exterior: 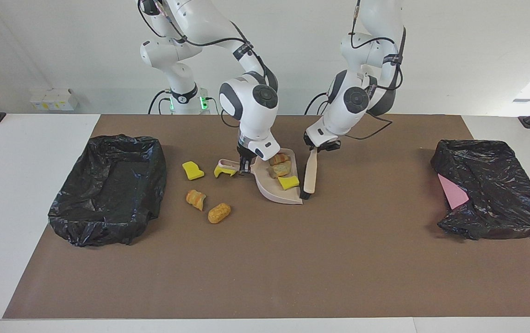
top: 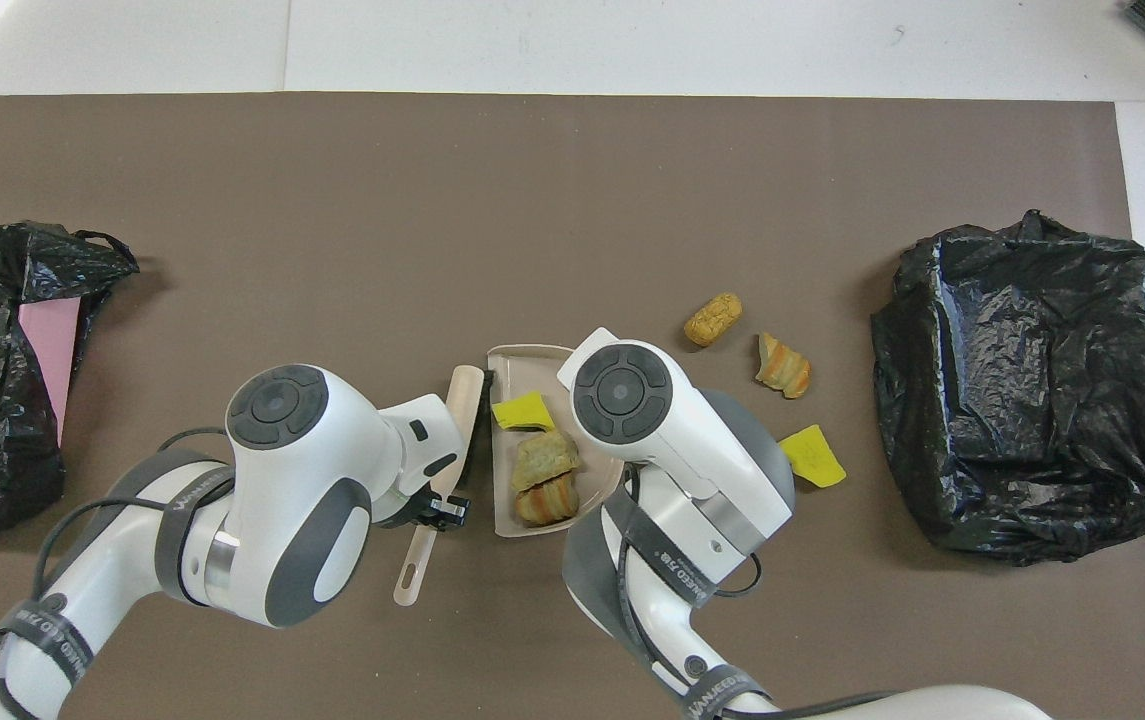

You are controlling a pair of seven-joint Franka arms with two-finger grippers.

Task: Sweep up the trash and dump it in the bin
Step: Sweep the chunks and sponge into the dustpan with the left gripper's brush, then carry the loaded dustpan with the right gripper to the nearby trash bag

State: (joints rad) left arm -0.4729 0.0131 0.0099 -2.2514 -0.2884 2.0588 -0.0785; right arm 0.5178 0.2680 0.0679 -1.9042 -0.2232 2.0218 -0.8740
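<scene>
My right gripper (exterior: 245, 167) is shut on the handle of the beige dustpan (exterior: 276, 194), which rests on the brown mat. In the pan lie a yellow sponge chunk (exterior: 289, 182) (top: 524, 411), a pale lump (top: 544, 455) and a bread lump (top: 547, 497). My left gripper (exterior: 322, 147) (top: 440, 512) is shut on the wooden brush (exterior: 310, 171), whose bristles stand at the pan's open edge. More trash lies on the mat toward the right arm's end: two yellow chunks (exterior: 193, 170) (exterior: 224, 171) and two bread lumps (exterior: 196, 199) (exterior: 219, 212). In the overhead view the right wrist hides its gripper.
A black-bagged bin (exterior: 107, 189) (top: 1022, 390) sits at the right arm's end of the mat. Another black bag (exterior: 491, 189) holding a pink sheet (exterior: 452, 192) lies at the left arm's end. White table borders the mat (exterior: 265, 259).
</scene>
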